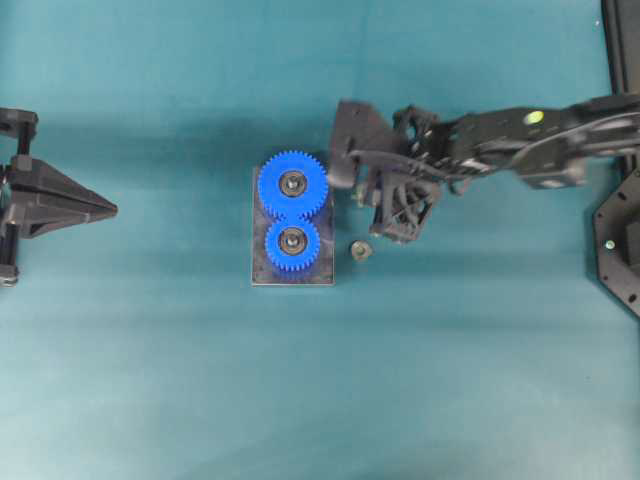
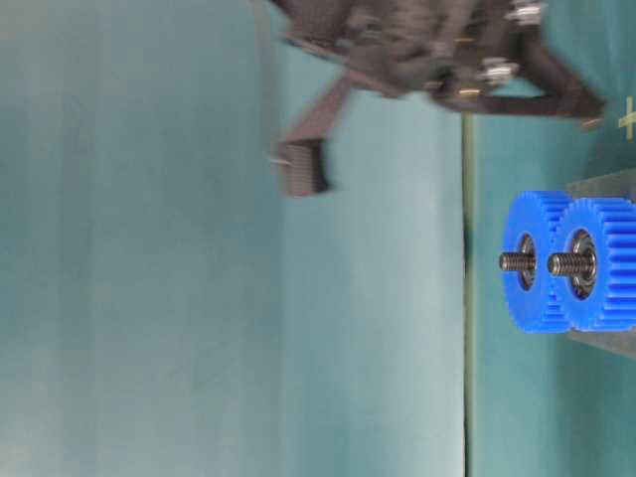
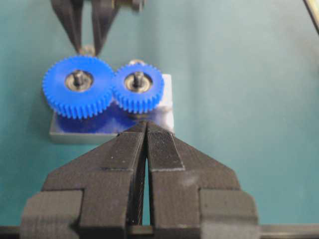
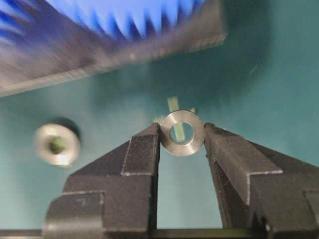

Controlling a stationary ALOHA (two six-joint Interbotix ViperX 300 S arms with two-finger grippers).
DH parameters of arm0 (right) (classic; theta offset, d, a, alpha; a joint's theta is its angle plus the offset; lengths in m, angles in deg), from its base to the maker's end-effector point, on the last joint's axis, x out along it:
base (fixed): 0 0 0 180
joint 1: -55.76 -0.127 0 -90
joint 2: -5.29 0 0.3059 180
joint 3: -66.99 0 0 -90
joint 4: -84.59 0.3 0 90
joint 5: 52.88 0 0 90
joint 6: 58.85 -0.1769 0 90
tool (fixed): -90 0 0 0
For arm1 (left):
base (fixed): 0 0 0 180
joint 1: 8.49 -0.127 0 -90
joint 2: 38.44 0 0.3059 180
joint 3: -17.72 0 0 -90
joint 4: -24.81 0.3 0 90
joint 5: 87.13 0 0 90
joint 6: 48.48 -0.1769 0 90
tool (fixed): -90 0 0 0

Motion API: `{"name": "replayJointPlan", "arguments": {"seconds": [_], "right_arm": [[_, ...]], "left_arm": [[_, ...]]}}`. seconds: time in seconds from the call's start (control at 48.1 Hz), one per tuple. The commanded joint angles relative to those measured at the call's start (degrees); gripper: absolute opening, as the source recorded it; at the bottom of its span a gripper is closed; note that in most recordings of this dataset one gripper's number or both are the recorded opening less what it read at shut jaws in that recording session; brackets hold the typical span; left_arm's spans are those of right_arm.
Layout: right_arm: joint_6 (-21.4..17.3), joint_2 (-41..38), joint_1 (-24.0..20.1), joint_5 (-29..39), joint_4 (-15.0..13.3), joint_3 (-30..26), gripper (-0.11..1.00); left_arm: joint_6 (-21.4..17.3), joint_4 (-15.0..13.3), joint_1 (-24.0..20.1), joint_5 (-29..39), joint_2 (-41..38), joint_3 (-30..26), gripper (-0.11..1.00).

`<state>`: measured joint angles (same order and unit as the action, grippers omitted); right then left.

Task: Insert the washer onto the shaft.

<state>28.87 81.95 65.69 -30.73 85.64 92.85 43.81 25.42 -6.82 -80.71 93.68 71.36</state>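
A silver washer (image 4: pixel 182 133) is pinched edge to edge between the fingertips of my right gripper (image 4: pixel 182 137), which is shut on it. In the overhead view this gripper (image 1: pixel 352 190) hangs just right of the larger blue gear (image 1: pixel 293 183). The table-level view has its finger (image 2: pixel 303 164) a little above the table. Two blue gears sit meshed on a grey base plate (image 1: pixel 262 270), each with a threaded shaft (image 2: pixel 515 261) sticking up from its centre. My left gripper (image 3: pixel 146 124) is shut on nothing, at the far left (image 1: pixel 112 210), pointing at the smaller gear (image 3: pixel 138 87).
A second small metal ring (image 1: pixel 361 250) lies on the teal table just right of the base plate, also seen as a ring (image 4: pixel 57 144) left of my right fingers. Dark equipment stands at the right edge (image 1: pixel 620 250).
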Motion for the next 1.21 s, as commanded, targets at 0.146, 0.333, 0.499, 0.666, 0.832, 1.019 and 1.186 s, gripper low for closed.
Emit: {"name": "replayJointPlan", "arguments": {"seconds": [0.146,0.333,0.499,0.666,0.832,1.019,1.186], "right_arm": [[-0.26,3.52,-1.93,1.41,0.00,-3.87,0.33],[-0.09,2.11,-2.72,3.16,-1.23,-8.17,0.33],[0.18,1.05,-2.99,4.57,-2.72,-11.78,0.33],[1.41,-0.53,-2.99,5.19,-3.08,-14.15,0.33],[2.64,-2.72,-3.16,5.19,-3.08,-17.05,0.33],[2.99,-4.92,-3.16,5.19,-3.08,-18.90,0.33],[2.90,-6.06,-3.16,6.33,-3.08,-19.07,0.33]], "left_arm": [[0.09,0.18,0.09,-0.53,-0.35,-1.23,0.01],[0.18,0.18,0.00,-0.53,-0.44,-1.23,0.01],[0.18,0.09,0.00,-0.53,-0.44,-1.23,0.01],[0.18,0.09,0.00,-0.53,-0.35,-1.23,0.01],[0.18,0.18,0.00,-0.53,-0.44,-1.14,0.01],[0.18,0.18,0.00,-0.53,-0.35,-1.14,0.01],[0.18,0.09,0.00,-0.53,-0.35,-1.23,0.01]]}}
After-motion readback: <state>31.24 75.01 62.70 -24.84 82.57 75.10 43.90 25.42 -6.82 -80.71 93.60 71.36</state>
